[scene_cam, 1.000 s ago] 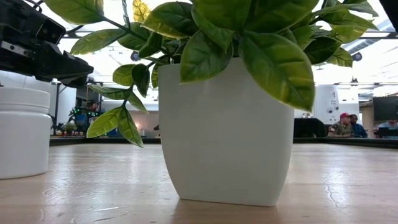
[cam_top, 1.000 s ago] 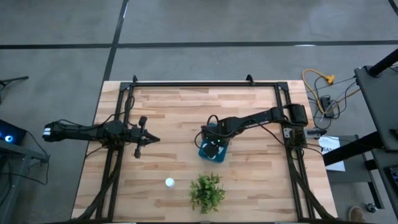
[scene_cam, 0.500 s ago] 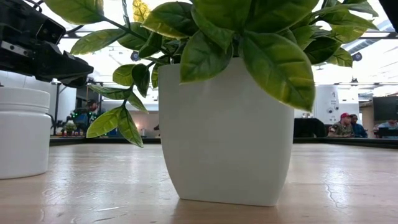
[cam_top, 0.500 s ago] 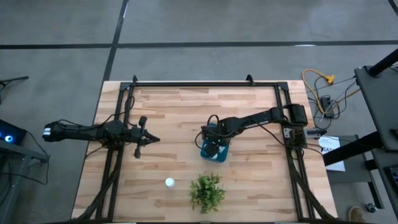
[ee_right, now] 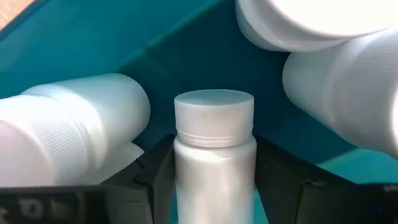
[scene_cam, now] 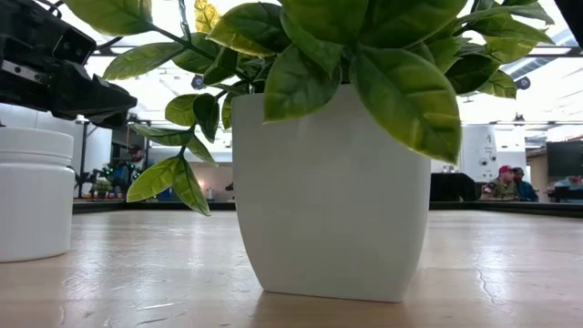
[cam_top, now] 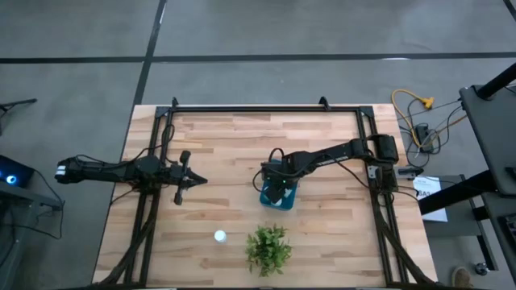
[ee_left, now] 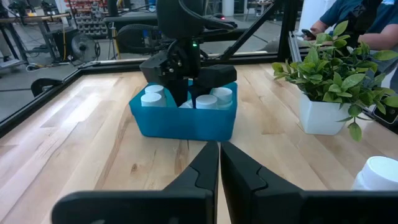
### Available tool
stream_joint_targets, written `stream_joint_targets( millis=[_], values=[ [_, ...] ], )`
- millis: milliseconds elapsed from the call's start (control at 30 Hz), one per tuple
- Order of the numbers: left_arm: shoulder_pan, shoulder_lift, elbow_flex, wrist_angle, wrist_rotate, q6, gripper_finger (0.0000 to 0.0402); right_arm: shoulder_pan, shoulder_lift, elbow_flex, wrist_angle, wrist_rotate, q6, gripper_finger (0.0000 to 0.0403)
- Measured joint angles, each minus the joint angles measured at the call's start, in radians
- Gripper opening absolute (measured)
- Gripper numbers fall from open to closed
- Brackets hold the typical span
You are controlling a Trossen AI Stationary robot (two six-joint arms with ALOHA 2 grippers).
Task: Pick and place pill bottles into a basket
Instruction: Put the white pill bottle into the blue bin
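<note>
The teal basket (cam_top: 276, 196) stands at mid-table and also shows in the left wrist view (ee_left: 183, 121), holding several white pill bottles (ee_left: 211, 98). My right gripper (cam_top: 276, 187) reaches down into it, shut on one pill bottle (ee_right: 214, 149). Other bottles (ee_right: 74, 118) lie beside that one inside the basket. One bottle (cam_top: 219, 236) stands upright on its base on the table near the front edge; it also shows in the low view (scene_cam: 32, 196). My left gripper (cam_top: 197, 180) is shut and empty, left of the basket, above the table. My right gripper pinches the bottle's body (ee_right: 186, 168), below the cap, between its two fingers (ee_right: 155, 177). The fingers come from above into the basket and lie along the bottle. The cap (ee_right: 214, 112) points ahead of the fingertips into the basket's teal inside. Whether the bottle rests on the floor I cannot tell.
A green plant in a white pot (cam_top: 268, 248) stands near the front edge, right of the loose bottle; it fills the low view (scene_cam: 328, 191). A dark frame (cam_top: 266, 109) runs around the table. People show in the room beyond (scene_cam: 506, 182).
</note>
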Motion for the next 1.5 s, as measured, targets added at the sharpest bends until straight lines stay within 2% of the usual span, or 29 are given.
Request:
stream_joint_targets(
  millis=[533, 1500],
  values=[
    [0.0, 0.0, 0.0, 0.0, 0.0, 0.0, 0.0, 0.0, 0.0, 0.004, -0.016, -0.005, 0.008, 0.0166],
    [0.0, 0.0, 0.0, 0.0, 0.0, 0.0, 0.0, -0.007, -0.009, 0.135, -0.19, 0.053, -0.023, 0.0164]
  ],
)
